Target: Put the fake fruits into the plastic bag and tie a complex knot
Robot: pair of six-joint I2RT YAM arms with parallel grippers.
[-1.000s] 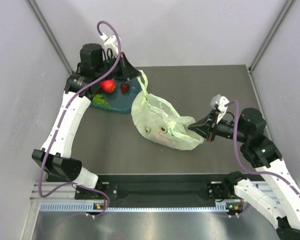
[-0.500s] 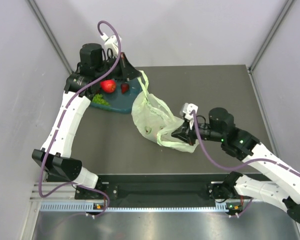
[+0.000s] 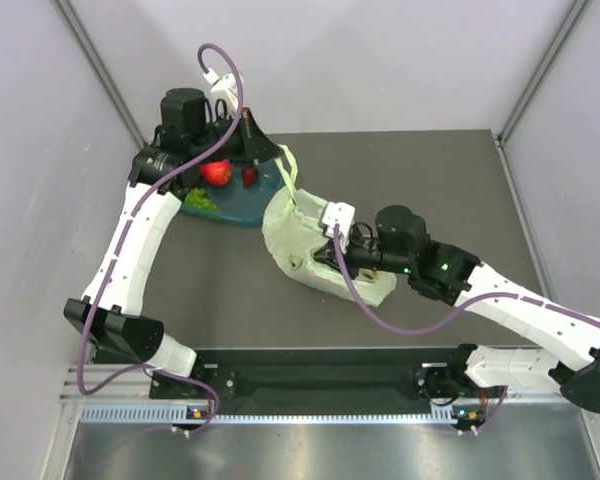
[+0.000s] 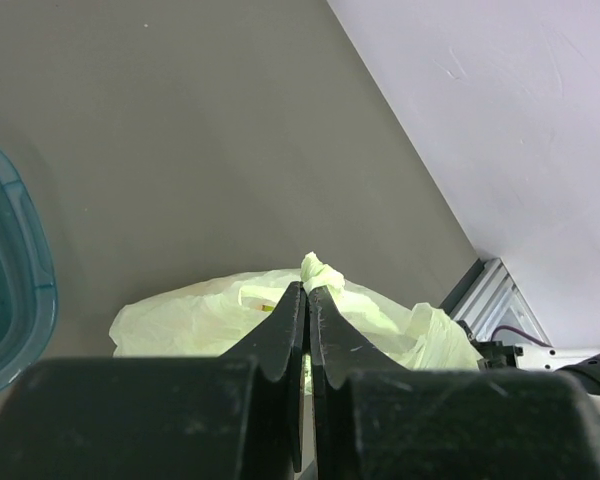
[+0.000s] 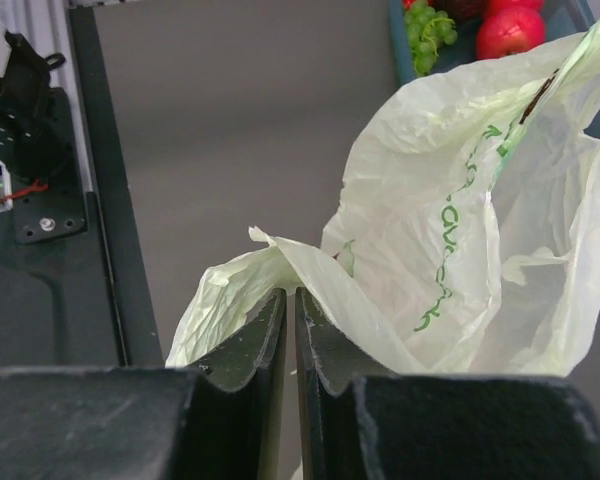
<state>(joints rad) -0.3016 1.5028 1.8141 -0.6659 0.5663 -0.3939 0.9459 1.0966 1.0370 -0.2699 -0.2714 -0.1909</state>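
The pale green plastic bag [image 3: 292,228] lies crumpled on the dark table beside the teal tray [image 3: 235,207]. My left gripper [image 3: 270,152] is shut on one bag handle [image 4: 320,270] and holds it up over the tray's right end. My right gripper [image 3: 325,252] is shut on the bag's other edge [image 5: 280,258], well above the table, over the bag's middle. A red apple [image 3: 217,172], a dark red fruit [image 3: 249,176] and green grapes [image 3: 202,200] lie in the tray. The apple [image 5: 510,30] and grapes [image 5: 427,28] also show in the right wrist view. No knot shows.
The tray stands at the table's back left, next to the left wall. The black rail [image 3: 330,380] with the arm bases runs along the near edge. The right arm stretches across the table's near right part.
My right gripper has swung left across the table with the bag's edge in it, folding the bag's right side over toward the left. The left arm has not moved.
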